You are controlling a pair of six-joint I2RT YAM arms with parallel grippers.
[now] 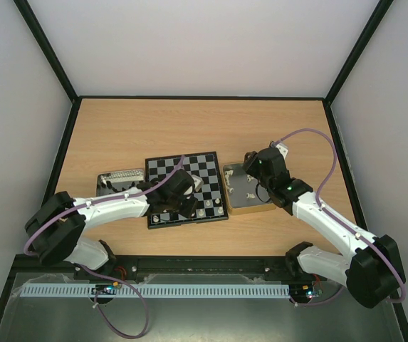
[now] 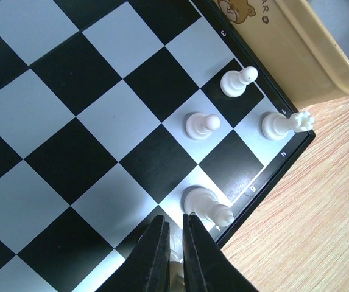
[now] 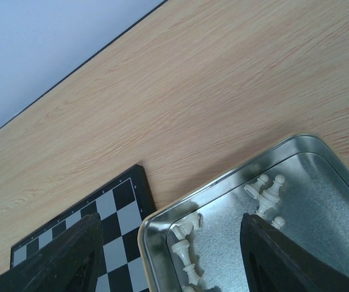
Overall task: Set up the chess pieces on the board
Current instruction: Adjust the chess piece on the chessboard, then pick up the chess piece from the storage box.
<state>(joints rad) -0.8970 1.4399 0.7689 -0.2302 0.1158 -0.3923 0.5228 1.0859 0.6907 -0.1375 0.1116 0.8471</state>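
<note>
Gripping cream piece (image 2: pixel 175 271) in left hand (image 2: pixel 174 222) over board (image 2: pixel 70 152) edge; four more pieces (image 2: pixel 202 125) just beyond fingertips (image 2: pixel 156 237). Holding right hand (image 3: pixel 168 224) released above tin (image 3: pixel 223 181) of chessmen (image 3: pixel 267 193).

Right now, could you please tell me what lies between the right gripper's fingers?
In the right wrist view, the open right gripper spans a corner of the tin, with several white pieces lying loose inside it; nothing is gripped.

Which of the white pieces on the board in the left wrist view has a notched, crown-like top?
The crowned piece on the board's corner square, beside the table; the other white pieces have smooth, rounded tops.
</note>
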